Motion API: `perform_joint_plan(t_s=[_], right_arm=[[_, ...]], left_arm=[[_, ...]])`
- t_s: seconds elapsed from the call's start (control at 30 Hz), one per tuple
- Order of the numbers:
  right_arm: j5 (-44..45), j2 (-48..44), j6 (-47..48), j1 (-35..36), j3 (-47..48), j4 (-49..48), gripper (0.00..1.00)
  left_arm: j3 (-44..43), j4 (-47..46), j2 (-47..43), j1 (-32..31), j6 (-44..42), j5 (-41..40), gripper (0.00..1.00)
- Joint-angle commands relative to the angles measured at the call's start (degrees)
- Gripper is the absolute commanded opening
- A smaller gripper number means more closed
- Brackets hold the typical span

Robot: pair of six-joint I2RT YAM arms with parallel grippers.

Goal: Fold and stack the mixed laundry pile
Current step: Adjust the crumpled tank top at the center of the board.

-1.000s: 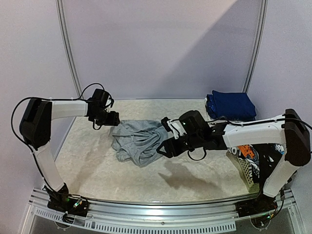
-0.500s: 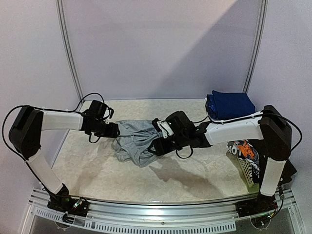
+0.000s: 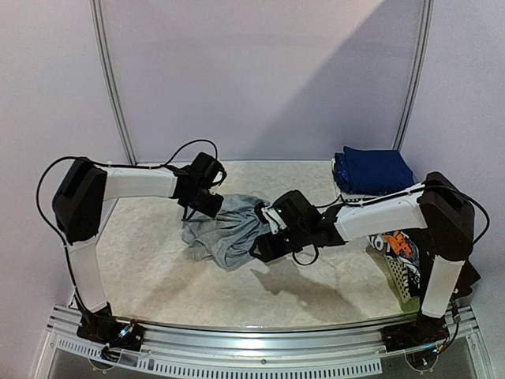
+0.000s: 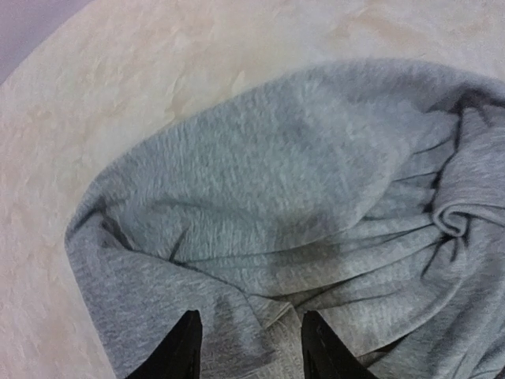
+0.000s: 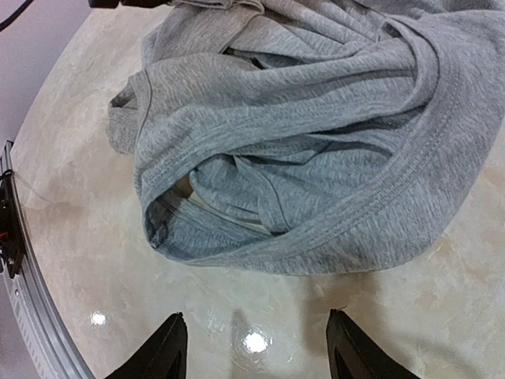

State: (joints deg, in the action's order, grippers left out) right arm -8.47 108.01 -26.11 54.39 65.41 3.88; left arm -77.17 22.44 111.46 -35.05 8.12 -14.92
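Observation:
A crumpled grey shirt (image 3: 223, 234) lies mid-table, the only piece of the laundry pile out on the table top. My left gripper (image 3: 211, 204) sits at its far upper edge. In the left wrist view its jaws (image 4: 252, 347) stand apart, held just above the grey shirt (image 4: 300, 205) with a raised fold below the fingertips (image 4: 187, 347). My right gripper (image 3: 264, 245) is at the shirt's near right side. In the right wrist view it (image 5: 256, 347) stands open over bare table, just short of the thick hem of the shirt (image 5: 316, 158).
A folded navy blue stack (image 3: 374, 170) rests at the back right. A white lattice basket (image 3: 397, 278) stands at the right edge, holding orange-black-white printed cloth (image 3: 400, 245) with black cloth (image 3: 442, 264) beside it. The table's metal front rail (image 3: 252, 351) runs along the near edge.
My left arm has swung right from the shirt's left end to its far upper edge, and its jaws have narrowed. My right gripper shifted slightly along the shirt's near right side.

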Motion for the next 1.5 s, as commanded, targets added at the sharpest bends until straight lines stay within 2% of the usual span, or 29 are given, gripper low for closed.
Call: perform_joint_plan(t_s=[0.0,0.17,0.3,0.43,0.6,0.8,1.07,1.33,1.47], right_arm=[[2.46,-4.01,0.43,0.28,-2.06,0.91,0.61],[3.03,-5.21,1.00,0.27,-2.64,1.37,0.61],[3.14,-5.05,1.31,0.22,-2.52,1.44,0.61],[2.99,-4.67,1.48,0.23,-2.54,1.31,0.62],[2.93,-4.52,1.36,0.28,-2.68,1.31,0.62],[3.02,-4.73,1.32,0.25,-2.96,1.42,0.61],[2.68,-4.78,1.24,0.26,-2.59,1.40,0.61],[-1.66,-3.72,1.31,0.33,-1.23,-0.14,0.61],[-3.52,-2.08,2.22,1.74,1.63,-0.55,0.61]], left_arm=[[-3.41,7.99,3.43,-0.61,-1.60,-5.18,0.40],[-4.56,9.13,5.08,-0.96,-1.75,-4.69,0.36],[-5.14,10.23,5.75,-1.70,-1.70,-4.66,0.37],[-5.39,10.13,6.33,-2.16,-1.84,-4.57,0.43],[-6.40,11.11,7.41,-2.31,-1.88,-5.04,0.42],[-6.50,11.64,7.53,-2.31,-1.76,-6.74,0.33],[-5.55,11.81,5.34,-2.44,-1.60,-7.15,0.00],[-2.71,11.90,-0.08,-2.33,-0.78,-7.01,0.00],[0.29,11.66,-5.77,-1.26,1.51,-9.42,0.00]])
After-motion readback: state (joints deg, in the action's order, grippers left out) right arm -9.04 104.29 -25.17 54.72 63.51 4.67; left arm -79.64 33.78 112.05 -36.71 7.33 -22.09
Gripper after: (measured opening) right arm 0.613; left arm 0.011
